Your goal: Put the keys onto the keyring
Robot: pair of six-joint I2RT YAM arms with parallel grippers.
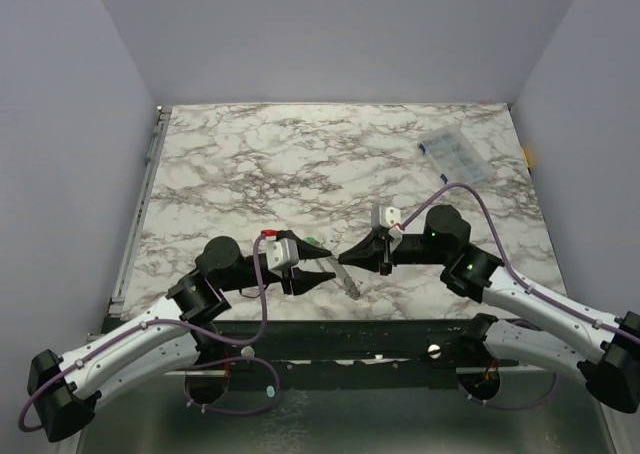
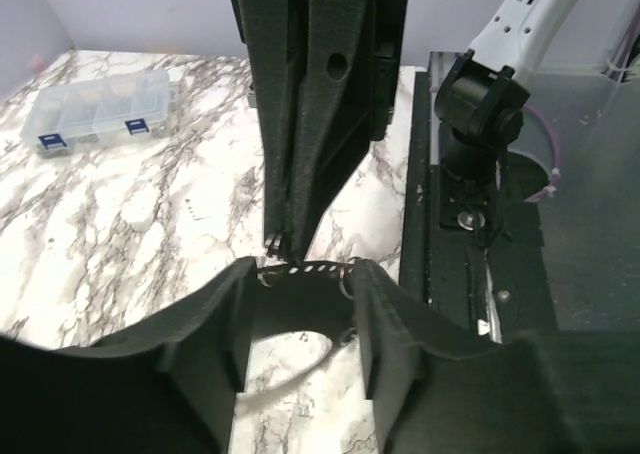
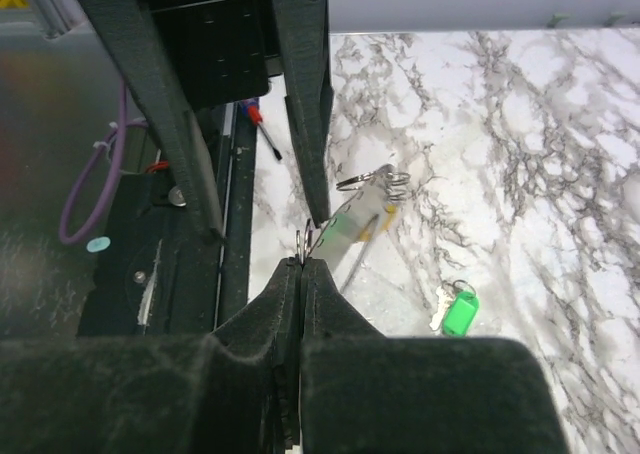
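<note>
The keyring is a thin grey strip with holes and small wire rings at its ends. My right gripper is shut on the ring at its near end. In the left wrist view the strip spans the gap between the fingertips of my left gripper, which is open around it. The right gripper comes down onto the strip's left end there. A green-tagged key lies loose on the marble, right of the strip; it also shows in the top view. A yellow bit shows at the strip's far end.
A clear plastic compartment box lies at the back right of the marble table; the left wrist view shows it too. A small red-and-blue tool lies by the table's black front rail.
</note>
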